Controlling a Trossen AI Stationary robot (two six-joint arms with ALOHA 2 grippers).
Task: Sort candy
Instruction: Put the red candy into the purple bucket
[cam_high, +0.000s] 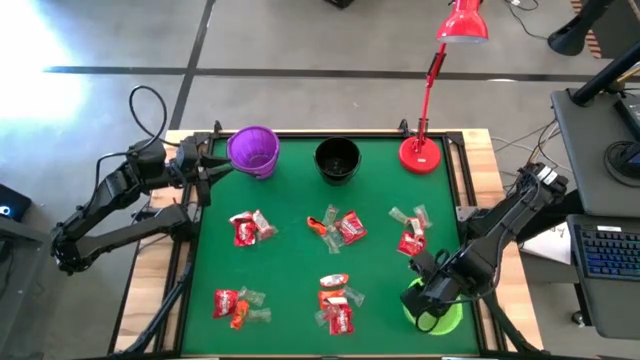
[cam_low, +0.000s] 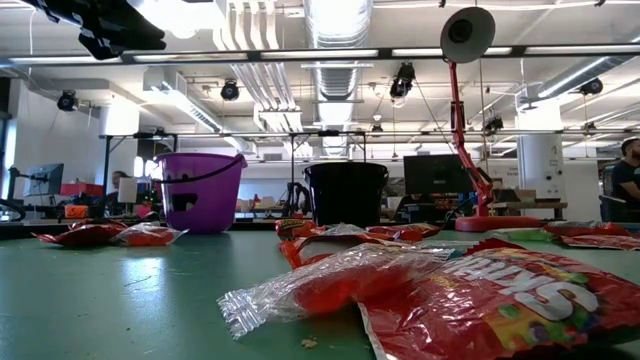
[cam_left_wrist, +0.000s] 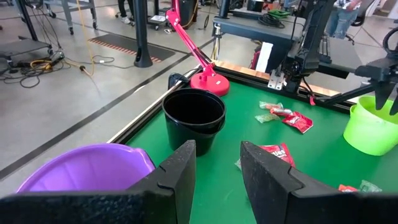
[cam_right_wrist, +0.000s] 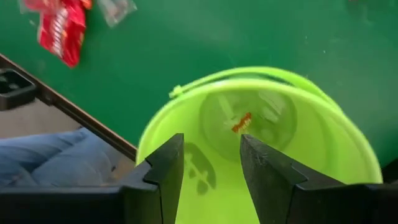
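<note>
Many small wrapped candies lie in loose groups on the green mat: red and clear ones at the left, in the middle, at the right, and near the front. My right gripper hangs open and empty over the green cup, which holds an orange candy and a clear one. My left gripper is open and empty at the table's far left edge, beside the purple cup.
A black cup stands at the far middle and a red desk lamp's base at the far right. The green cup stands at the near right corner. A red candy pack lies close to the low camera.
</note>
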